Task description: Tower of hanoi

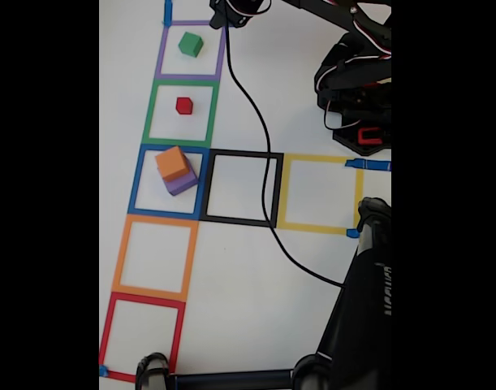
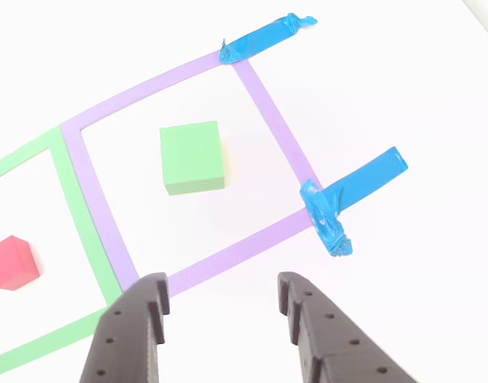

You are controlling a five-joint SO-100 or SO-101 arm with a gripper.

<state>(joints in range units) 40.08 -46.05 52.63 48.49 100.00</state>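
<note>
Other view is showing the two dark fingers (image 2: pixel 132 335) standing apart with nothing between them; the gripper (image 2: pixel 222 291) is hovering just outside the purple square (image 2: pixel 263 104), over its near tape edge. Inside that purple square the green cube (image 2: pixel 192 157) is sitting flat on the white table (image 2: pixel 435 120), apart from the fingers. Two blue tape strips (image 2: pixel 351 195) are lying across the purple square's corners. Beside the purple square, the green square (image 2: pixel 72 187) is holding the small red cube (image 2: pixel 12 262). Fixed view is showing, two cells from the purple square (image 1: pixel 191 50), the blue square (image 1: pixel 168 182), where the orange cube (image 1: pixel 172 162) is sitting on the purple cube (image 1: pixel 182 184). A black cable (image 1: pixel 256 114) is running past the purple square's side.
</note>
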